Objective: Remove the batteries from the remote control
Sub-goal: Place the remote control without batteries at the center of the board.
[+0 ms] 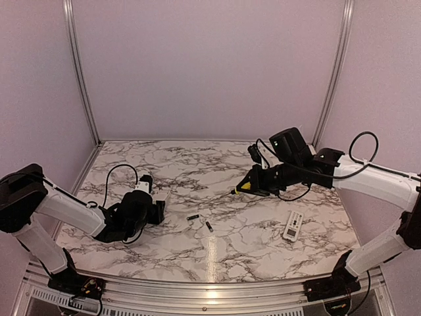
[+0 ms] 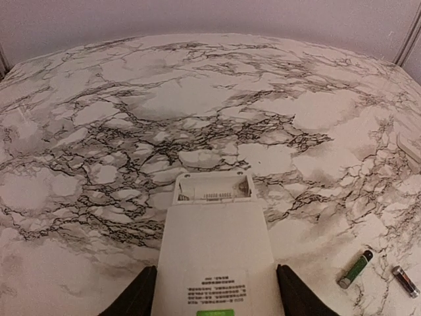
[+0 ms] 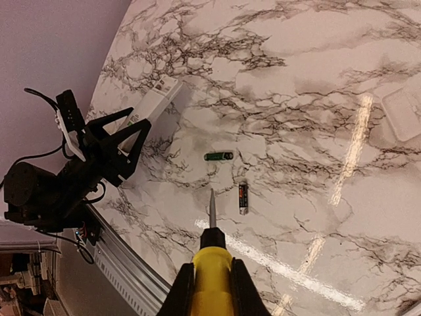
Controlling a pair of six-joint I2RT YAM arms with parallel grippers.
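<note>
My left gripper (image 2: 216,272) is shut on the white remote control (image 2: 214,243), which is back side up, a finger on each long edge. Its battery bay (image 2: 212,189) at the far end is uncovered and looks empty. Two batteries lie on the marble to the right of it: a green one (image 2: 356,268) and a dark one (image 2: 405,281). The top view shows them mid-table (image 1: 193,216) (image 1: 209,226). My right gripper (image 3: 210,270) is shut on a yellow-handled screwdriver (image 3: 212,260), held above the table with its tip pointing toward the batteries (image 3: 218,156) (image 3: 243,197).
A second white remote (image 1: 293,226) lies face up at the right front. A flat pale cover plate (image 3: 402,113) rests on the marble at the right edge of the right wrist view. Purple walls and metal posts enclose the table (image 1: 197,164).
</note>
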